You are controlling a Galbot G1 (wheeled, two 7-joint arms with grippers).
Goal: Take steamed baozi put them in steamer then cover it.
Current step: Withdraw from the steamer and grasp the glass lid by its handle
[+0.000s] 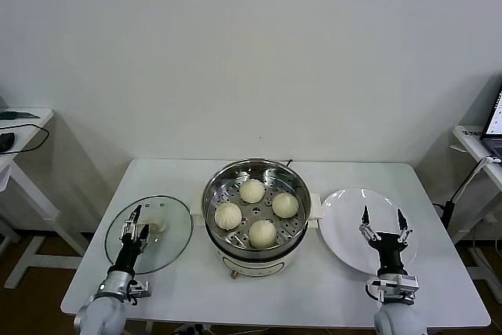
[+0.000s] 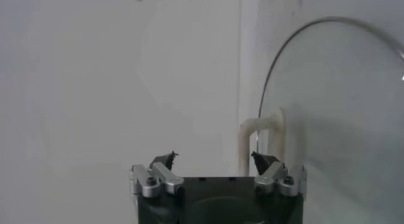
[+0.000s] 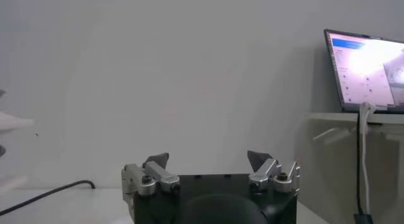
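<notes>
My left hand (image 1: 136,220) hangs low over the near left part of the white table (image 1: 329,284), fingers spread apart and holding nothing, poised just above the clear glass lid (image 1: 169,245) that lies flat there. In my left wrist view, the lid's cream handle (image 2: 260,135) stands just beyond my fingertips (image 2: 165,159).

My right hand (image 1: 383,220) is raised over the near edge of the flat white plate (image 1: 345,217) on the right side, its fingers also wide apart and empty, pointing up and away from me.

Between the two, the steamer (image 1: 255,229) sits at the table's middle with its lid off. All four steamed baozi (image 1: 252,191) rest on the perforated tray inside, well spaced.

Behind the table is a plain white wall. A laptop (image 3: 366,70) glows on a side desk to my right, and another white desk (image 1: 20,135) stands to my left.
</notes>
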